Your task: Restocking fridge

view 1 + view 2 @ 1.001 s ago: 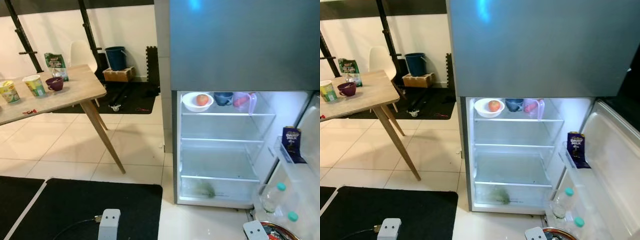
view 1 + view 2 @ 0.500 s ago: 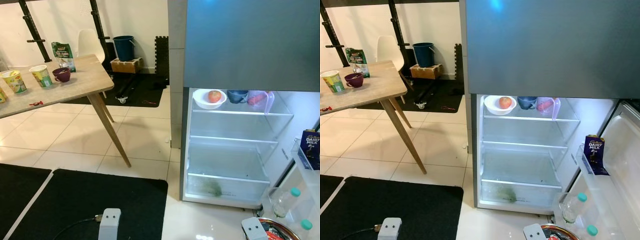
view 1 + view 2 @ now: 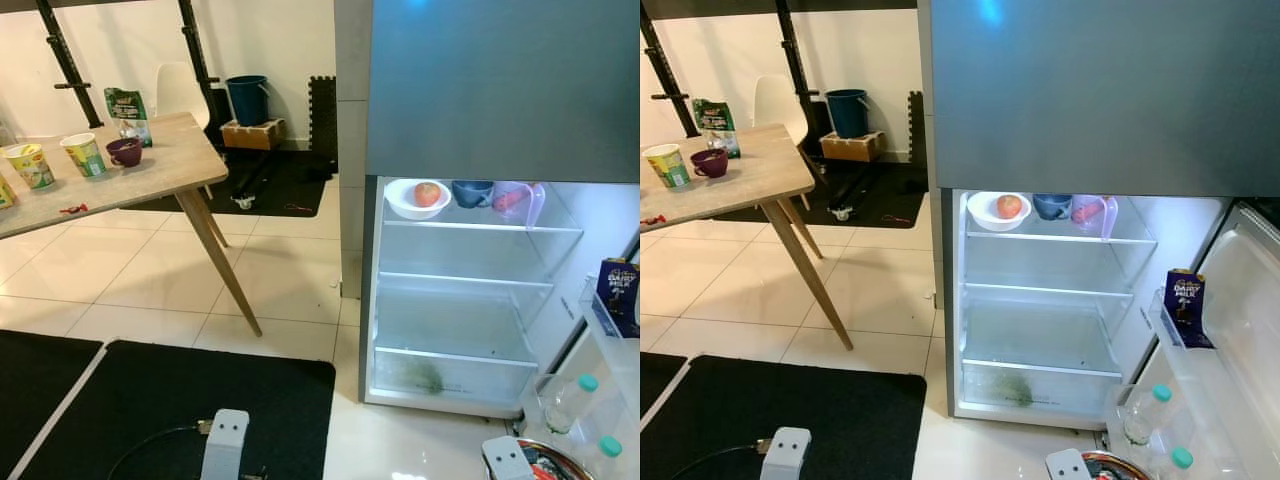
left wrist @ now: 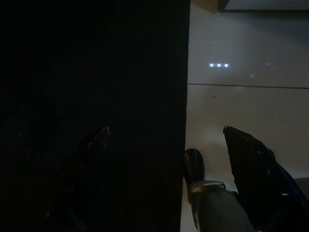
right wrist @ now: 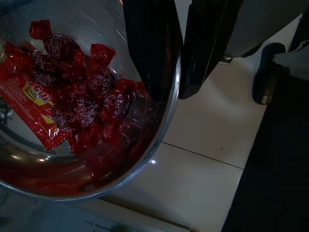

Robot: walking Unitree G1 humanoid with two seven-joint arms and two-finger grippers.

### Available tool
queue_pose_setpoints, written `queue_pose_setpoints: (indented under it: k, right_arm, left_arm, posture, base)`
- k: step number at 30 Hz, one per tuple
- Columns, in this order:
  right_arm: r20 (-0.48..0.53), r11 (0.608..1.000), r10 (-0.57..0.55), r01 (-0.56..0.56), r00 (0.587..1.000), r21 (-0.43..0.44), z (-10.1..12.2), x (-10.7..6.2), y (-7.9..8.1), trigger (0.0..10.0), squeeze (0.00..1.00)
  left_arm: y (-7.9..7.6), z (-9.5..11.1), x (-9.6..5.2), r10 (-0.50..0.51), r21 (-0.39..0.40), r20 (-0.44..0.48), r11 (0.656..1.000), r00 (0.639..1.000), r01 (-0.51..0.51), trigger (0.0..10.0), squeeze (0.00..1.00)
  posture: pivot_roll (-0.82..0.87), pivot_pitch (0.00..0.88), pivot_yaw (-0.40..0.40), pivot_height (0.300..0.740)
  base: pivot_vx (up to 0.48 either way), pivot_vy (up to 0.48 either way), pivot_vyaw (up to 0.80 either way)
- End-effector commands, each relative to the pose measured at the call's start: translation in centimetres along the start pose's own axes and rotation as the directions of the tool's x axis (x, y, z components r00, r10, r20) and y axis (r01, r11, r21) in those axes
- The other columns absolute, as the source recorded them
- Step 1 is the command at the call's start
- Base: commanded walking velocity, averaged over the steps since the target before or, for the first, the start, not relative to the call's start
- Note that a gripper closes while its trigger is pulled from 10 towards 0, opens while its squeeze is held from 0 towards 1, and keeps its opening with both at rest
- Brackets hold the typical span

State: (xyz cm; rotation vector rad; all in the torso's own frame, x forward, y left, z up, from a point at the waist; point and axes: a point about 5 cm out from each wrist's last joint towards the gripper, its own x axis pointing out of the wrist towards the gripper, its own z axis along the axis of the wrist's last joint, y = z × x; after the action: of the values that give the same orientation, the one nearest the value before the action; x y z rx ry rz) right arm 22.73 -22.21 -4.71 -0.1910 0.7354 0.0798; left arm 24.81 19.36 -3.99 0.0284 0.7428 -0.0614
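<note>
My view has swung; my left arm has edged over.

Over the last second my head has turned away from the fridge [image 3: 500, 90], so it now sits further toward my right in the eye views than it did, and most of that swing came in the first half second. The chocolate carton [image 3: 618, 297] in the fridge door has slid out almost to the edge of the picture, while the table [image 3: 150, 175] on the far side from the fridge has come further in, with more of its top showing. In the last half second my left arm [image 3: 227, 440] has shifted slightly toward the fridge, and more of its cable [image 3: 160, 442] shows over the black mat [image 3: 120, 400].
</note>
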Motion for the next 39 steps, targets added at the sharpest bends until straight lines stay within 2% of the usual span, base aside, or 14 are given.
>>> queue_pose_setpoints:
  k: [1,11,14,18,23,27,31,35,39]
  right_arm:
    - [-0.002,1.0,-0.01,0.01,1.0,0.017,0.0,0.0,0.1,10.0,0.0]
    - [-0.012,1.0,-0.01,0.01,1.0,0.017,-0.3,0.0,0.2,10.0,0.0]
    - [-0.008,1.0,-0.014,0.014,1.0,0.022,-0.2,0.0,0.0,10.0,0.0]
    - [-0.011,1.0,-0.012,0.012,1.0,0.018,-0.2,0.0,0.1,10.0,0.0]
    - [-0.007,1.0,-0.014,0.014,1.0,0.024,-0.1,0.0,0.1,10.0,0.0]
    - [-0.015,1.0,-0.012,0.012,1.0,0.019,-0.3,0.0,0.2,10.0,0.0]
    - [-0.006,1.0,-0.015,0.015,1.0,0.027,0.0,0.0,0.1,10.0,0.0]
    - [-0.009,0.999,-0.017,0.017,1.0,0.032,0.0,0.2,0.5,10.0,0.0]
    - [0.006,0.999,-0.017,0.016,1.0,0.048,0.4,0.3,0.7,10.0,0.0]
  left_arm:
    - [0.2,-0.5,-0.1,-0.003,0.015,-0.018,1.0,1.0,0.003,10.0,0.0]
    - [0.3,-0.9,-0.2,0.015,0.005,-0.031,1.0,0.999,-0.015,10.0,0.0]
    - [-0.1,-0.8,-0.2,-0.014,0.019,-0.028,1.0,1.0,0.014,10.0,0.0]
    - [0.2,-0.8,-0.2,0.011,0.008,-0.031,1.0,0.999,-0.011,10.0,0.0]
    - [0.0,-0.6,-0.2,-0.013,0.023,-0.026,1.0,1.0,0.014,10.0,0.0]
    - [0.3,-0.7,-0.2,0.016,-0.006,-0.027,1.0,1.0,-0.016,10.0,0.0]
    - [0.1,-0.6,-0.2,-0.006,0.01,-0.024,1.0,1.0,0.006,10.0,0.0]
    - [0.8,-0.4,-0.2,0.028,-0.001,-0.03,1.0,0.999,-0.028,10.0,0.0]
    - [0.3,0.3,0.0,-0.007,0.026,-0.012,1.0,1.0,0.007,10.0,0.0]
  posture:
    - [-0.11,0.1,0.05,0.74]
    - [-0.1,0.105,0.051,0.74]
    - [-0.11,0.113,0.054,0.74]
    - [-0.1,0.114,0.051,0.74]
    - [-0.1,0.117,0.049,0.74]
    - [-0.1,0.119,0.053,0.74]
    - [-0.1,0.119,0.054,0.74]
    - [-0.08,0.111,0.069,0.74]
    - [-0.06,0.096,0.056,0.74]
  base:
    - [0.0,0.0,0.0]
    - [0.0,0.0,0.0]
    - [0.0,0.0,0.0]
    - [0.0,0.0,0.0]
    - [0.0,0.0,0.0]
    - [0.0,0.0,0.0]
    - [0.0,0.0,0.0]
    - [0.0,0.0,0.0]
    - [0.0,0.0,0.0]
